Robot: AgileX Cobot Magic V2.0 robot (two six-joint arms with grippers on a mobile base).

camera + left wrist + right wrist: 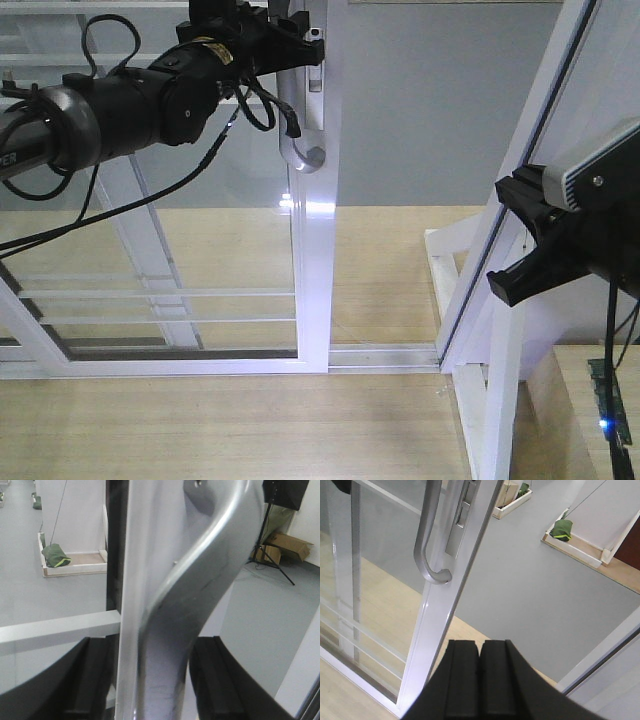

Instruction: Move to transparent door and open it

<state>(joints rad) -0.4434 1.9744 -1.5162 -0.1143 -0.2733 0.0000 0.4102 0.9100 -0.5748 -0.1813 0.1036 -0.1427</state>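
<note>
1. Partway across the pale wooden floor (200,430), the tall clear-glass sliding door in its glossy white frame (315,280) stands in its track. A gap shows between its upright and the bare white frame post (458,320).
2. The left gripper (295,45) sits at the top of the grey curved metal pull handle (287,115). Its jaws straddle the handle, likely so a sideways pull carries the panel. I cannot tell whether they pinch it.
3. The right gripper (480,680), fingers pressed together and empty, hangs near the post, seemingly clear of the door's path.
</note>
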